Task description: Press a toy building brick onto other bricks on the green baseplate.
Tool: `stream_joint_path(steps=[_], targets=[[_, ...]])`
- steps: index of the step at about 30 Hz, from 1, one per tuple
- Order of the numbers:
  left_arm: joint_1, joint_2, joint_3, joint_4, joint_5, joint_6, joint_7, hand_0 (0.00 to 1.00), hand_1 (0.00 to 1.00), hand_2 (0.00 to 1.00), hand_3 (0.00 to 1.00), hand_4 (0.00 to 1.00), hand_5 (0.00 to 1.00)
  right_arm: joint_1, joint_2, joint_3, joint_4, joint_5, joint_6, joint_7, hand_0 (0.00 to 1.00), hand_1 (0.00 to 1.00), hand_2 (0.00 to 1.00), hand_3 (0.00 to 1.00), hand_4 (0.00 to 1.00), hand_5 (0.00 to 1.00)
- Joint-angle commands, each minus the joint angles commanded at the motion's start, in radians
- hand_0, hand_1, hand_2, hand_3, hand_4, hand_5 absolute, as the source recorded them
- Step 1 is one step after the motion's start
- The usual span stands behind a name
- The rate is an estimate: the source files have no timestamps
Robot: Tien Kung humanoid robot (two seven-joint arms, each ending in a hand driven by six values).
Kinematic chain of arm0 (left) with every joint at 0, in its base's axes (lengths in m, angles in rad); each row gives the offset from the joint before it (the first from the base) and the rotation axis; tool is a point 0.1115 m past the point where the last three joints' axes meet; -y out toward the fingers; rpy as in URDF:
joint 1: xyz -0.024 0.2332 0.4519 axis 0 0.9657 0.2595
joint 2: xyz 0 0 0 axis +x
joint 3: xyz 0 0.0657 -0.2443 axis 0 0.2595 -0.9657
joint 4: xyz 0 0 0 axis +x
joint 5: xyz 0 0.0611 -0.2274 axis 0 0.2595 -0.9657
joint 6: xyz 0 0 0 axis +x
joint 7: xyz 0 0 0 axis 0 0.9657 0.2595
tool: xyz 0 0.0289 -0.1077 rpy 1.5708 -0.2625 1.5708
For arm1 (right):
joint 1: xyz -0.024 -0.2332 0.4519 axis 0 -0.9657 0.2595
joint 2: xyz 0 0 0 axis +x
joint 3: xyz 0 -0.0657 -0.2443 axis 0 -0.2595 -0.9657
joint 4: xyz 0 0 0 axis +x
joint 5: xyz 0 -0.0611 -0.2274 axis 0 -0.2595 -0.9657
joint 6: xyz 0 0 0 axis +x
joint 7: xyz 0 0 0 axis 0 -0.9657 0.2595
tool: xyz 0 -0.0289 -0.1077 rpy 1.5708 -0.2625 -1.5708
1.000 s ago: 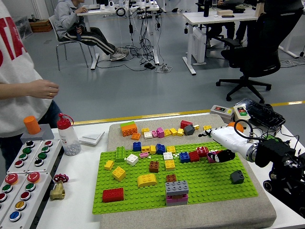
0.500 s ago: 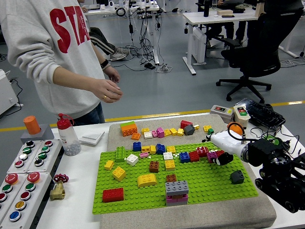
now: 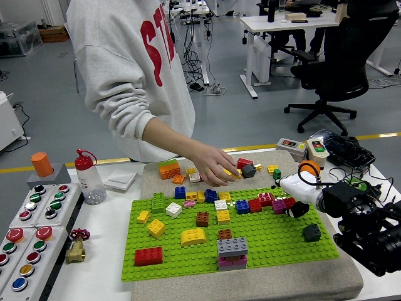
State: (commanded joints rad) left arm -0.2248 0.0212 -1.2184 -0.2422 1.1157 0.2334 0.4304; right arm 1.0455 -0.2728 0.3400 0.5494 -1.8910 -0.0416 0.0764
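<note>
Right hand (image 3: 293, 199): white, over the right edge of the green baseplate (image 3: 263, 241); I cannot tell whether it holds anything.
Magenta brick (image 3: 279, 205): on the baseplate, just beside that hand, next to a red brick (image 3: 255, 205).
Grey-and-pink stack (image 3: 232, 251): near the baseplate's front edge.
Person's hand (image 3: 212, 168): reaching down among loose bricks (image 3: 199, 175) behind the baseplate.
Writing: red letters "ST" on the person's grey sweatshirt (image 3: 135, 63).

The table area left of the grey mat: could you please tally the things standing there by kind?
Button boxes: 2
Clear bottle with red cap: 1
Brass valve: 1
White flat box: 1
Grey block with orange cap: 1
Total: 6
</note>
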Motion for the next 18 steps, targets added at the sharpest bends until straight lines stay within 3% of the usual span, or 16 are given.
stream_joint_path(steps=[18], targets=[[0.000, -0.001, -0.006, 0.000, 0.011, -0.001, 0.002, 0.633, 0.596, 0.606, 0.405, 0.297, 0.944, 0.003, 0.013, -0.055, -0.030, 0.036, -0.006, 0.007, 0.789, 0.738, 0.697, 0.752, 0.706, 0.266]])
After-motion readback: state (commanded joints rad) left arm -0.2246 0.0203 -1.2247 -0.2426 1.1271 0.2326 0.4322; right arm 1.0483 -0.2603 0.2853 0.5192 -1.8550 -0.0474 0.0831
